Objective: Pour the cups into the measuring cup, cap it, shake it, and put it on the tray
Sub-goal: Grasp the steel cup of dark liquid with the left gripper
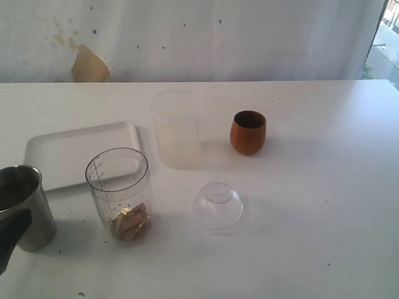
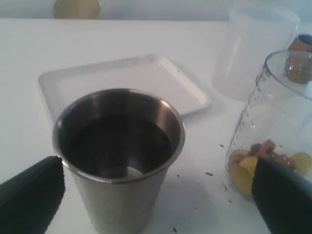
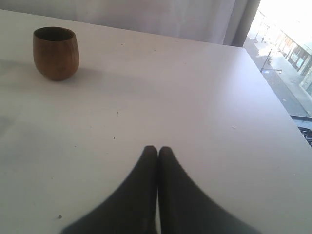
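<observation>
Clear graduated measuring cup (image 1: 118,180) stands uncapped, tan chunks (image 1: 129,223) at its bottom.

Shiny steel tumbler (image 2: 118,161); matt wooden cup (image 1: 248,133); clear plastic measuring cup (image 1: 118,190).

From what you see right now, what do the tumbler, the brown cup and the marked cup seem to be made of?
Steel tumbler: metal, probably stainless steel; grey wall with a dull shine and reflections.
Wooden cup: apparently wood; matte reddish-brown, opaque, darker inside.
Measuring cup: likely clear plastic, though glass cannot be excluded; transparent wall with printed marks.
</observation>
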`<state>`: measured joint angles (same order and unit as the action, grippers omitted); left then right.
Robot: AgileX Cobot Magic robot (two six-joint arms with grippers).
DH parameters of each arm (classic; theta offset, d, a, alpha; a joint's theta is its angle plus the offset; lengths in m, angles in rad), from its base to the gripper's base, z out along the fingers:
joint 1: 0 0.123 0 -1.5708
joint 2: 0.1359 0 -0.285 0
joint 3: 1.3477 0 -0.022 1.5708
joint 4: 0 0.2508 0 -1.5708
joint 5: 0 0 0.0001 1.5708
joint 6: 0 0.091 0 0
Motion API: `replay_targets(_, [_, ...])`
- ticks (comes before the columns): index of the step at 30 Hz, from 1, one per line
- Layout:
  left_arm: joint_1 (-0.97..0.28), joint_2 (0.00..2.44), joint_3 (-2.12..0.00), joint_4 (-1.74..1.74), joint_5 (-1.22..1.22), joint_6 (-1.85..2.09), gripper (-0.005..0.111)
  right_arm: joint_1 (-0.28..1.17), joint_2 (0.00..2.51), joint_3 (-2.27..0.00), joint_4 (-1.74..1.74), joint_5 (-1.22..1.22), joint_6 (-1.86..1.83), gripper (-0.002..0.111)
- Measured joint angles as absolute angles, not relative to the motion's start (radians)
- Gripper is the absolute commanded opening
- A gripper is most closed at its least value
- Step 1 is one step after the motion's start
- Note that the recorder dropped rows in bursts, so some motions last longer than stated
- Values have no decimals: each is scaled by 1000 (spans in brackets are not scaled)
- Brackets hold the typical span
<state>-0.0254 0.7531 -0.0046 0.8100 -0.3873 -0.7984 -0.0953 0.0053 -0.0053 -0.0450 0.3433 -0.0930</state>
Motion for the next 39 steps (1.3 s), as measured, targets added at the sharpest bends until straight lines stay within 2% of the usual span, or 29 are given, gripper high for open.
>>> replay_targets(22, [-24, 1169, -5, 460, -589, -364, 102, -95, 5, -5, -45, 343, -93, 0])
replay_targets(39, [-24, 1552, -4, 283, -965, -203, 102, -95, 5, -5, -45, 343, -91, 0])
